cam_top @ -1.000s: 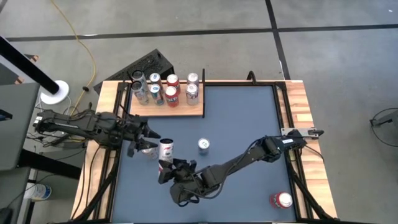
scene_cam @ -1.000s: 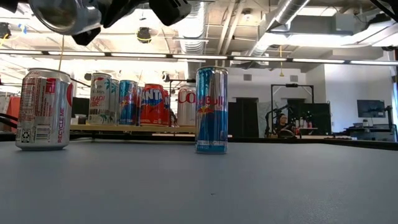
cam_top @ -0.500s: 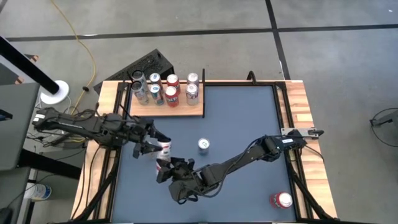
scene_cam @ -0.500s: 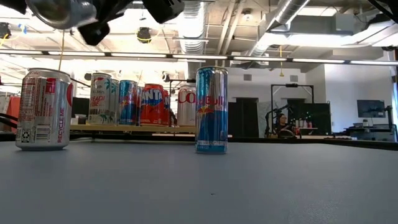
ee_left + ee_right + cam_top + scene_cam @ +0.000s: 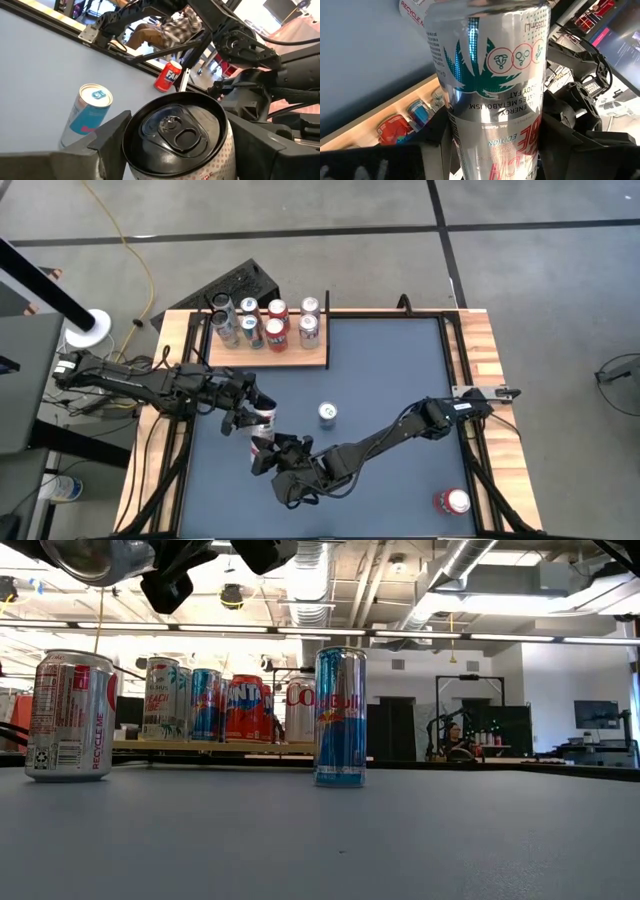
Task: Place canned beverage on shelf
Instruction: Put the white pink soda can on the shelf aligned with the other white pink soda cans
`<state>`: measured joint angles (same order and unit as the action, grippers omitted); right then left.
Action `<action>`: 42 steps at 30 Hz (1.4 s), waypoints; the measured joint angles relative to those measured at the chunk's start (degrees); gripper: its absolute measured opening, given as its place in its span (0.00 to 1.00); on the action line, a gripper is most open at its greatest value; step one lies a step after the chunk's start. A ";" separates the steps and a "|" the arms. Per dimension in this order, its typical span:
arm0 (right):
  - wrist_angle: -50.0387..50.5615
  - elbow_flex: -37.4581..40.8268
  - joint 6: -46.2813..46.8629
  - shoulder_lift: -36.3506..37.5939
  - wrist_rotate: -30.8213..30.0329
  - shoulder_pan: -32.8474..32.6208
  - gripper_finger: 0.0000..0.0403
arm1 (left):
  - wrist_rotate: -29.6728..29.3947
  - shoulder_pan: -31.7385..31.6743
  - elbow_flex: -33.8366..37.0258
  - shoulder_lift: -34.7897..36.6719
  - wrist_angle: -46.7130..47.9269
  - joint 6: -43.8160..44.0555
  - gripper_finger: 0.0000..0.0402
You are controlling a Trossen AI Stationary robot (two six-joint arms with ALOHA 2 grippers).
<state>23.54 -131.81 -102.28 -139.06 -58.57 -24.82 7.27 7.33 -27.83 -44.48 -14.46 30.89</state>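
A silver can with a teal leaf print and red lettering hangs above the blue table, with my right gripper shut on it. The low view shows its underside high above the tabletop. My left gripper reaches in level from the table's left. Its fingers stand open on either side of the can's upper end. The wooden shelf stands at the far edge and bears several cans. My right gripper pinches the can's round sides between its two fingers, coming from the table's near side. The can stands roughly upright, lifted clear of the table. My left gripper's fingers flank the can just under its rim; whether they touch it I cannot tell.
A slim blue can stands on the table right of the grippers. A red can sits at the near right corner. The low view shows a white and red can standing at the left. Wooden strips edge the table.
My left gripper has moved toward the table's right edge, up to the held can, so that its fingers now stand on either side of the can's top. The can has stayed lifted in place.
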 joint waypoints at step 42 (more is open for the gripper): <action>37.41 -0.11 53.30 4.99 -0.53 -0.61 0.82 | -1.58 -22.38 -14.25 9.58 31.67 -15.98 0.63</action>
<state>60.95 -131.92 -48.97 -134.07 -59.09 -25.43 5.69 -15.05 -42.08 -34.90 17.21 14.91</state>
